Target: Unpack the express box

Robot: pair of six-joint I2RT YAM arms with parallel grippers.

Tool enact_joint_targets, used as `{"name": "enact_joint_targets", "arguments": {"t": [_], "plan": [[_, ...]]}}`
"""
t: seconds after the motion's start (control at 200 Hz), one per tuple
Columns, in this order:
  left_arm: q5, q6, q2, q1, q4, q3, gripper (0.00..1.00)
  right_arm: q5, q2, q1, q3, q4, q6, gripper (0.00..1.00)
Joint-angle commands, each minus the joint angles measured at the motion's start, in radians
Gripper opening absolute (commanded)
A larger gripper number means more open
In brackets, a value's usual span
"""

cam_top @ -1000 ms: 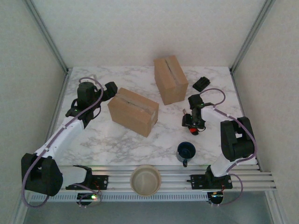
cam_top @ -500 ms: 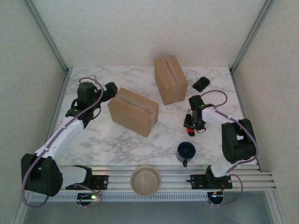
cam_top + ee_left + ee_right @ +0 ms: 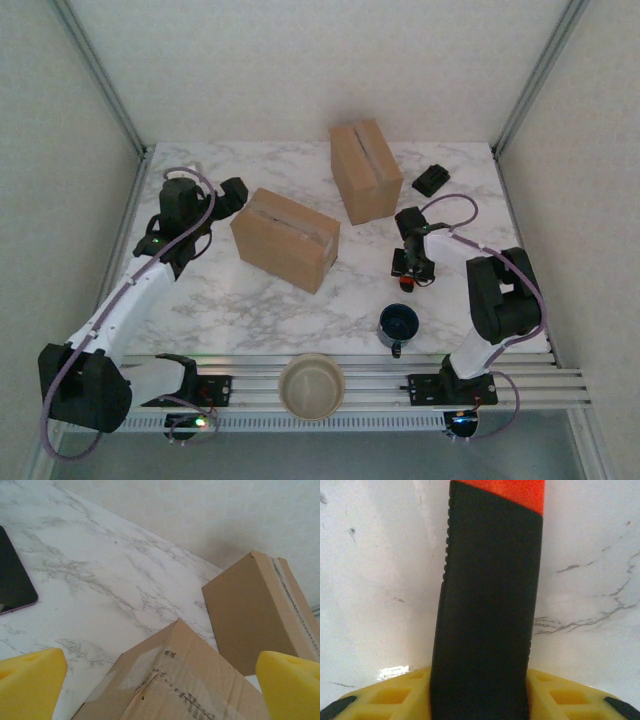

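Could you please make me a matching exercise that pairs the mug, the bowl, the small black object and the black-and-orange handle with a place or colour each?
1. mug
2. bowl
3. small black object
4. black-and-orange handle

A. on the rails between the arm bases
B. back right of the table
C. clamped in the right gripper
D. dark blue

Pairs: 1-D, 2-A, 3-B, 4-C

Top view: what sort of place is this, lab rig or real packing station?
Most likely a lab robot cell: a marble-look table walled by plain white panels on metal posts, two arms bolted to a rail, and staged props: two boxes, mug, bowl, cutter.
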Motion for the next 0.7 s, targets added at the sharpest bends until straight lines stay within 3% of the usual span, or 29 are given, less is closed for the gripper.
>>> {"name": "enact_joint_targets", "arguments": {"t": [0.0,0.411,0.596,0.696], "plan": [[0.012,0.013,-0.029,0.006,-0.027,0.04,0.97,0.014,0.033,0.016,-0.002,-0.027,0.024,0.43],[0.06,0.011,-0.063,0.002,-0.039,0.045,0.94,0.068,-0.048,0.016,0.001,-0.037,0.036,0.27],[0.152,0.013,-0.062,-0.033,-0.08,0.106,0.92,0.049,-0.279,0.016,0.033,-0.108,-0.074,0.27],[0.182,0.013,-0.022,-0.094,-0.11,0.169,0.9,-0.059,-0.422,0.015,0.065,-0.141,-0.194,0.27]]}}
